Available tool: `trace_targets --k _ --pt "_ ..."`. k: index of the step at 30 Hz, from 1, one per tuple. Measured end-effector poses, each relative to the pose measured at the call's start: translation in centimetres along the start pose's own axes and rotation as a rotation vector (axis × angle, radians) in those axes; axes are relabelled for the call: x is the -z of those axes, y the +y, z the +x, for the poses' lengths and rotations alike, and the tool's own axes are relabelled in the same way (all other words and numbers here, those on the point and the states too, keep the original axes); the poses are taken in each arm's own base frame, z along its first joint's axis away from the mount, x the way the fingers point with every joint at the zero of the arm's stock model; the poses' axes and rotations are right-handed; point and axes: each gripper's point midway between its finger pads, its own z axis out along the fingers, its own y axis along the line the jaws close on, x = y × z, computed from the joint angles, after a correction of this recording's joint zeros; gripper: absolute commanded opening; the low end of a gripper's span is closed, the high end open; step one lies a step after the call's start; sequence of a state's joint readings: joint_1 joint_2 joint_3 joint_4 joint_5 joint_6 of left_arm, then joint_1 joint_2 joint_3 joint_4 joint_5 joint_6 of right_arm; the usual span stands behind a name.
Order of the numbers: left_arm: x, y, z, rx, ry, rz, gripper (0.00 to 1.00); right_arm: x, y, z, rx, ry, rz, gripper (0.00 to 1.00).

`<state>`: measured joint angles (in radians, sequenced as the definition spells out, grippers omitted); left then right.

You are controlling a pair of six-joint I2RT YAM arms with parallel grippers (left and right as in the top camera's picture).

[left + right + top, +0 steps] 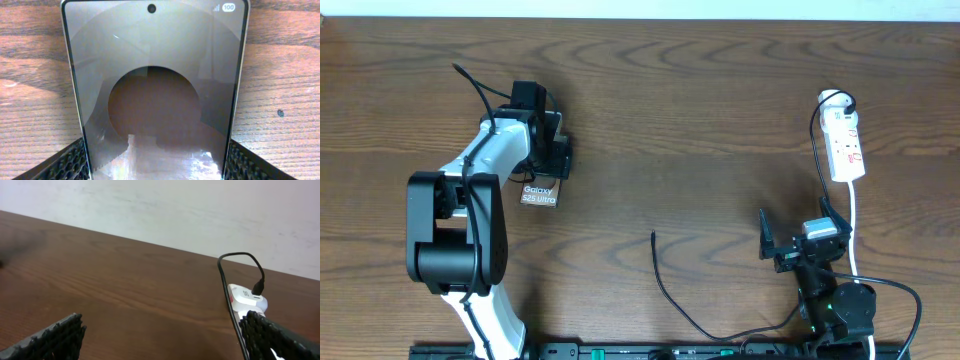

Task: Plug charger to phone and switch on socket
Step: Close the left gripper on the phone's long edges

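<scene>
The phone (539,194), a grey-brown slab with white "Galaxy S25 Ultra" lettering, lies at the left of the table. My left gripper (549,160) is closing on its far end. In the left wrist view the phone's screen (155,75) fills the space between both finger pads of the left gripper (156,167). The charger, a thin black cable, lies with its free tip (653,236) at mid-table, apart from the phone. The socket, a white power strip (846,145), lies at the far right and also shows in the right wrist view (246,299). My right gripper (798,230) (165,340) is open and empty, short of the strip.
A black plug and cable (227,275) sit in the strip's far end. The strip's white cord (854,225) runs toward the front edge past the right arm. The black cable (692,322) curves along the front edge. The table top is brown wood (700,130).
</scene>
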<state>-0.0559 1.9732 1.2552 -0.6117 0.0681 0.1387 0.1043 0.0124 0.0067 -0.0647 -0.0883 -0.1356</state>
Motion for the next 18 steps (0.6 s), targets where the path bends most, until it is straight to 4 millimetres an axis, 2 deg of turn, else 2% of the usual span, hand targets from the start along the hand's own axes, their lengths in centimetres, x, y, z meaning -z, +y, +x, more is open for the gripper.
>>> trace_targets --k 18 --pt "0.01 0.00 -0.01 0.000 0.000 0.000 0.70 0.00 0.00 0.00 0.000 0.000 0.000 0.99"
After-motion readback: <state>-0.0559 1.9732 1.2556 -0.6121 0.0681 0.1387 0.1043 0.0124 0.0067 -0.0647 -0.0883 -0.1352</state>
